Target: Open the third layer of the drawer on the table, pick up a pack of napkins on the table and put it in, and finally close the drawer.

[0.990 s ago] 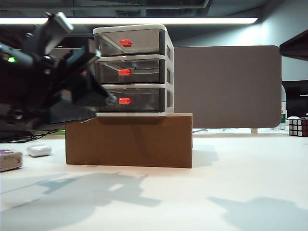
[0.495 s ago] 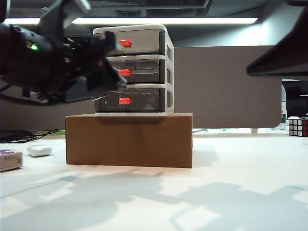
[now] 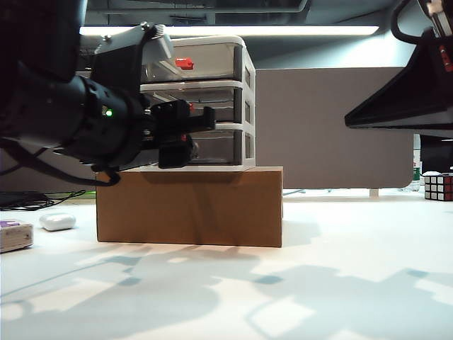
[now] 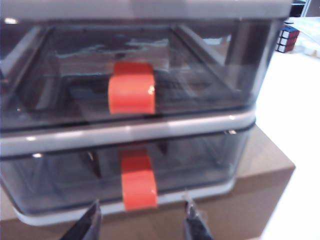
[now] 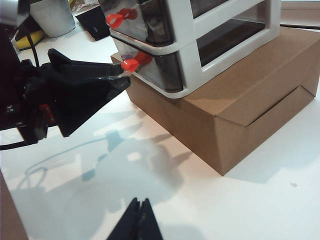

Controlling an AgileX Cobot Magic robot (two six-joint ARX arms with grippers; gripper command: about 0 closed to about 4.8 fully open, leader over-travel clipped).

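The drawer [image 3: 225, 99] stands on a brown cardboard box [image 3: 191, 205]. Its third layer [image 4: 60, 180] is shut, with the red handle [image 4: 139, 187] at its front centre. My left gripper [image 4: 142, 222] hovers open just in front of that handle, one fingertip on each side and neither touching it. In the exterior view the left gripper [image 3: 182, 134] covers the lower tiers' fronts. The pack of napkins [image 3: 14, 235] lies on the table [image 3: 318, 283] at the far left. My right gripper [image 5: 140, 206] is shut and empty above the table, and the right arm [image 3: 403, 92] hangs at the upper right.
A white pebble-like case [image 3: 56, 221] lies beside the napkins. A Rubik's cube [image 3: 439, 186] sits at the far right. A grey partition [image 3: 333, 127] stands behind the box. The right wrist view shows the left gripper [image 5: 85, 85] beside the drawer [image 5: 200, 40].
My left gripper has moved a little to the right, still about level with the lowest tier's handle. The right arm has come into the upper right of the exterior view.
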